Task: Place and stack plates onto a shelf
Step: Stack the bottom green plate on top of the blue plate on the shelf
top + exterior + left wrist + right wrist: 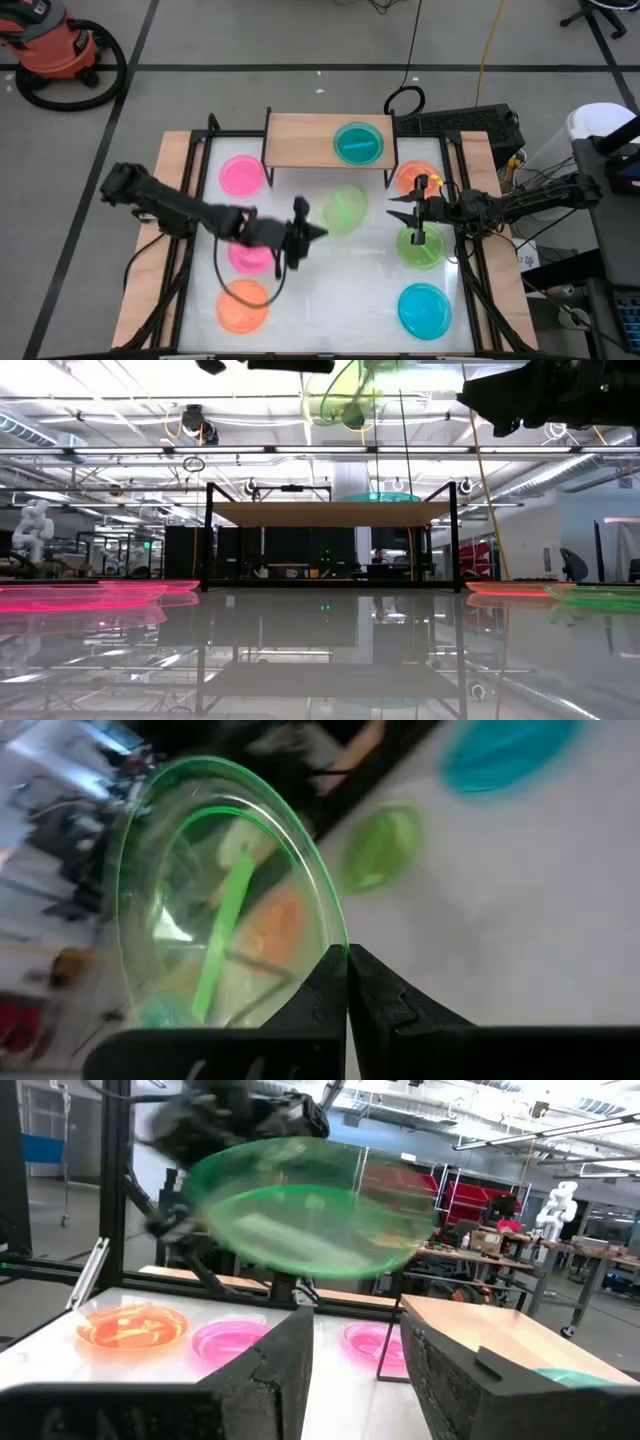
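Working from the left of the table [200, 300], we note a pink plate [241, 174] at the back, a second pink plate [250, 255] partly under the left arm, and an orange plate [243, 304] at the front. The left gripper [318, 232] is fully closed on the rim of a green plate [346, 209] and holds it in the air over the table's centre — the plate stands just beyond the fingertips, tilted, in front of the shelf [300, 140]. A teal plate [358, 143] lies on the right part of the shelf. The right gripper [396, 212] hangs just right of the held plate with its jaws parted and nothing between them. Under the right arm lie another green plate [421, 248] and an orange plate [412, 177] — a blue plate [424, 309] sits at the front right.
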`<state>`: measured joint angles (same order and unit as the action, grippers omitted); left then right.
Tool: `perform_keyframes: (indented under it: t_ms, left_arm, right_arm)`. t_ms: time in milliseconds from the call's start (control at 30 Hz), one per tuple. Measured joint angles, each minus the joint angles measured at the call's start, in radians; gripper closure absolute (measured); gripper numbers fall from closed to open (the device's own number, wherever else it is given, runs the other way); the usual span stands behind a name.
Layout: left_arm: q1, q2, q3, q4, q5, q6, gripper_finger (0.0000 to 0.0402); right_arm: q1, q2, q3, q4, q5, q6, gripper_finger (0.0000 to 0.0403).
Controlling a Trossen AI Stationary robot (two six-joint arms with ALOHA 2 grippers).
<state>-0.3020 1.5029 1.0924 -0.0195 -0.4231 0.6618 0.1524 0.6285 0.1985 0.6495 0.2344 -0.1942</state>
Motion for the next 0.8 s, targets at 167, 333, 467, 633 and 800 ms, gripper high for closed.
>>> perform_keyframes:
  t_ms: [167, 333, 467, 633, 800]
  left_arm:
    - [0.163, -0.055, 0.001, -0.001, 0.089, 0.056, 0.0401]
    - [0.333, -0.057, 0.016, -0.001, 0.272, 0.114, 0.0401]
    - [0.438, -0.038, 0.083, -0.047, 0.343, 0.115, 0.0401]
    - [0.527, 0.018, 0.168, -0.092, 0.444, 0.126, 0.0401]
    - [0.586, 0.165, 0.282, -0.148, 0.504, 0.133, 0.0401]
  right_arm:
    - [0.000, 0.000, 0.000, 0.006, 0.000, 0.000, 0.0266]
    - [0.000, 0.000, 0.000, 0.005, 0.000, 0.000, 0.0266]
    - [0.000, 0.000, 0.000, 0.006, 0.001, 0.000, 0.0266]
    - [0.000, 0.001, 0.000, 0.020, 0.002, -0.005, 0.0266]
    - [0.000, -0.005, 0.000, 0.029, 0.006, -0.026, 0.0266]
